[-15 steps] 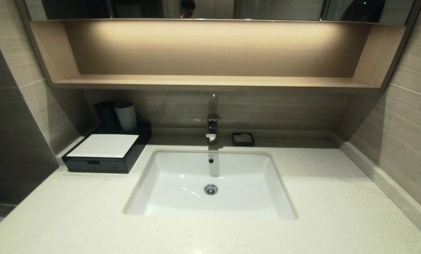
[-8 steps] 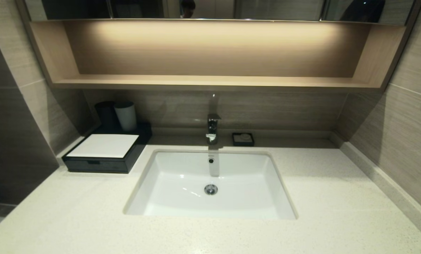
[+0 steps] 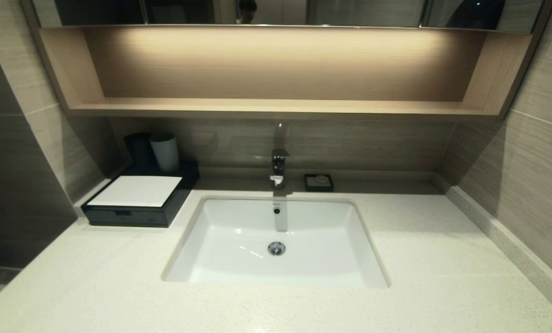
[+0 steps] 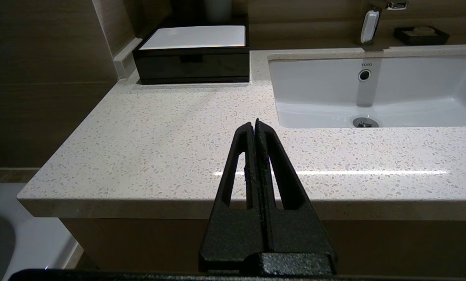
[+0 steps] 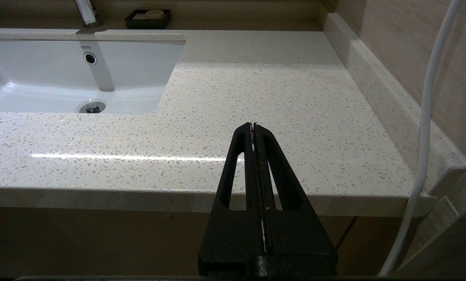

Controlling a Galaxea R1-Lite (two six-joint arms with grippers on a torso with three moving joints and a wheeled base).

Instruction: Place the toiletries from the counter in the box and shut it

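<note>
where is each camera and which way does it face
head: high, looking forward and down at the counter; no arm shows.
left wrist: behind the shut left pincer, off the counter's front edge, facing the box.
right wrist: behind the shut right pincer, facing the counter's right end.
Shared by all: sink, soap dish.

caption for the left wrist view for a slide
Shut left end effector parked before the counter; closed black box at the back, soap in its dish by the tap.
</note>
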